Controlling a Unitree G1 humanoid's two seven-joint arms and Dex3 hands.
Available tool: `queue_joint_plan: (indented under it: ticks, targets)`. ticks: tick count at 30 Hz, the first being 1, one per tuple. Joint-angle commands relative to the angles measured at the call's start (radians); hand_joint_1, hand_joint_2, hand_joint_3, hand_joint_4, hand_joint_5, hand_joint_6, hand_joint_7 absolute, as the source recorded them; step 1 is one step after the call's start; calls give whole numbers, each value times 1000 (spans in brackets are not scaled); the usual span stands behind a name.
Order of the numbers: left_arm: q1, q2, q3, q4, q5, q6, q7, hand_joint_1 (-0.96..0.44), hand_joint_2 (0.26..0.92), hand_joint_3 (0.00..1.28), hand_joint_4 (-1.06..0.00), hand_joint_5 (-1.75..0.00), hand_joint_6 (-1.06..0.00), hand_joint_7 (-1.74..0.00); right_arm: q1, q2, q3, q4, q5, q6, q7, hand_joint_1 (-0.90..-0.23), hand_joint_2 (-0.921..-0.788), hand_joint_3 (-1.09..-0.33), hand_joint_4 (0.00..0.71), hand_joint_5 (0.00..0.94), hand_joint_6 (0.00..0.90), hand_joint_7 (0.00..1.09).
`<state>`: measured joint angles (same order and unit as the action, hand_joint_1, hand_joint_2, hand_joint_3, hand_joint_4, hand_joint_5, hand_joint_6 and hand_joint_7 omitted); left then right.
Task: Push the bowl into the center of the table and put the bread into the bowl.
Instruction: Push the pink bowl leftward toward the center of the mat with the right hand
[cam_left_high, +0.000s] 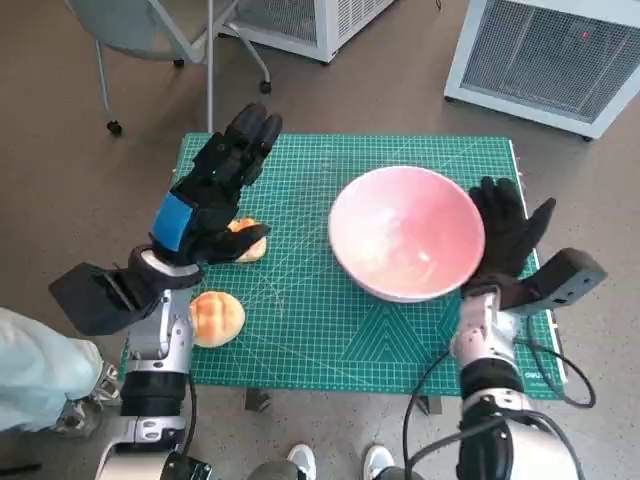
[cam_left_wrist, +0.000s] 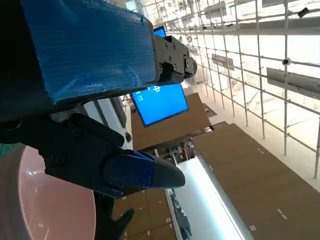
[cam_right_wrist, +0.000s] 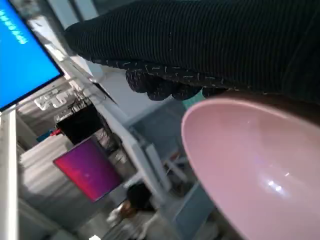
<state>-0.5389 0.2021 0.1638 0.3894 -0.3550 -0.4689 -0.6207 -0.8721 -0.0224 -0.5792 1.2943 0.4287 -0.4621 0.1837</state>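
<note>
Landmark: the pink bowl (cam_left_high: 407, 232). Far left of it, at the near-left edge of the green mat (cam_left_high: 300, 330) on the surface, we see a bread roll (cam_left_high: 216, 317) lying free. A second bread piece (cam_left_high: 247, 243) lies behind that roll, left of the bowl, partly hidden under the left hand (cam_left_high: 215, 190). That hand hangs over it, fingers spread and pointing away from the robot, thumb just by the bread; we judge it released, holding nothing, probably parked above the bread ready for the pick once the bowl is placed.

The bowl sits right of the mat's middle, so the push looks unfinished. Right of the bowl, the right hand (cam_left_high: 506, 238) stands flat against its outer wall, fingers extended, gripping nothing. We read that as the pushing pose, palm set to shove the bowl toward centre.

Views: only the head view shows both breads and the mat. The left wrist view gives the taped back of the left hand (cam_left_wrist: 85, 45), the bowl's rim (cam_left_wrist: 50, 210) and a blue screen (cam_left_wrist: 160, 102) behind, no bread. The right wrist view shows the glove (cam_right_wrist: 210, 45) right at the bowl's rim (cam_right_wrist: 250, 170), contact likely, plus blurred room background.
</note>
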Motion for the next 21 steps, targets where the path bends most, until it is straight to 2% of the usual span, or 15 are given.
queue_joint_plan:
  ticks: [1, 6, 21]
  targets:
    - [20, 17, 13, -33, -9, 12, 5, -623, 921, 187, -110, 0, -209, -9, -15, 19, 2, 14, -3, 23, 8, -614, -921, -870, 237, 0, 206, 341]
    - [33, 18, 18, -44, -5, 14, 16, -622, 921, 186, -110, 0, -217, -12, -30, 31, 22, 16, -25, 26, 4, -614, -921, -879, 235, 0, 211, 330]
    - [62, 13, 16, -74, 2, 16, 58, -617, 921, 185, -107, 0, -235, -18, -69, 67, 44, 23, -51, 65, 9, -604, -921, -887, 233, 2, 219, 311]
